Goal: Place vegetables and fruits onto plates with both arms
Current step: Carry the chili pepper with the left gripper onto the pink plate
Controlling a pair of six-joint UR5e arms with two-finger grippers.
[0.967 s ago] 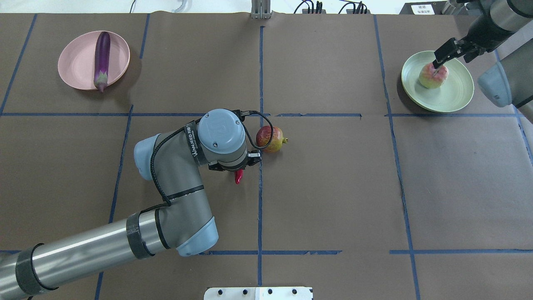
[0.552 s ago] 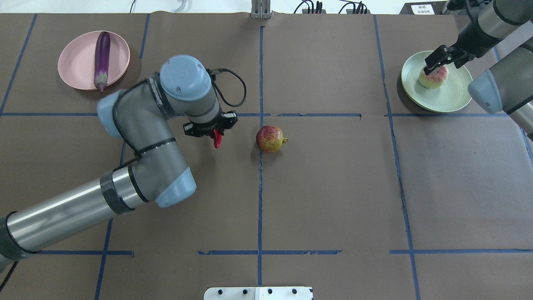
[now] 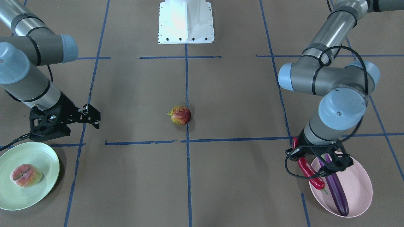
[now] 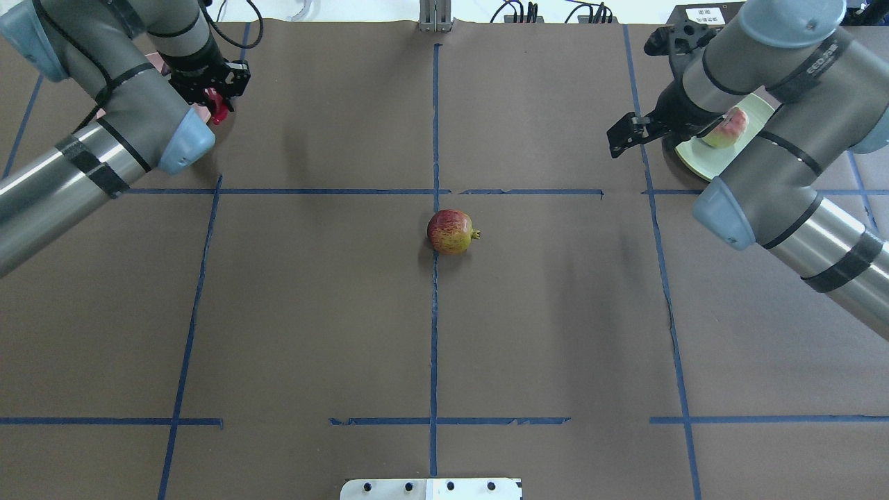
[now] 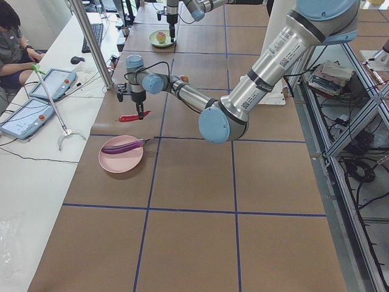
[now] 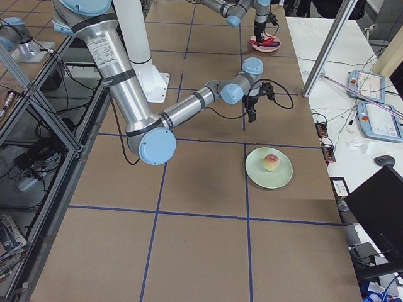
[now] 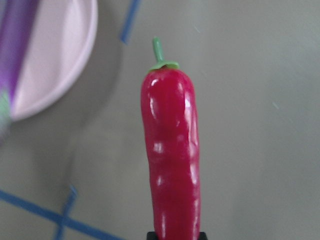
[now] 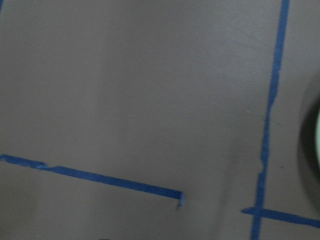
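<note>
1. The left arm reaches out to the far left part of the table, wrist bent so that the left gripper point(image 3: 300, 154) points down. Its jaws are clamped on the tip end of the red chili point(image 7: 172, 160), which lies nearly level in the air with its green stem pointing away from the fingers.
2. The chili hangs above the paper just beside the pink plate point(image 3: 356, 186), not over it. The wrist view shows the plate's rim off to one side.
3. The right arm stretches to the far right part of the table. The right gripper point(image 4: 621, 139) hangs over bare paper beside the green plate point(image 3: 19, 198), on the side nearer the table's middle. Its jaws stand apart with nothing between them.
4. The table point(image 4: 555, 312) is covered in brown paper and marked into squares with blue tape lines point(image 4: 434, 333). The robot's white base block point(image 3: 186, 22) sits at its near edge. A white bench with tablets runs along the far side, where a seated person point(image 5: 12, 48) shows in the left side view.
5. The glossy purple eggplant point(image 3: 336, 186) lies lengthwise across the pink plate.
6. The cream-pink peach point(image 3: 25, 175), creased across its top, rests on the green plate.
7. The red-and-yellow streaked pomegranate point(image 4: 450, 232) sits alone on the paper at the table's middle, touching a tape line, its small crown pointing sideways, well apart from both plates.
</note>
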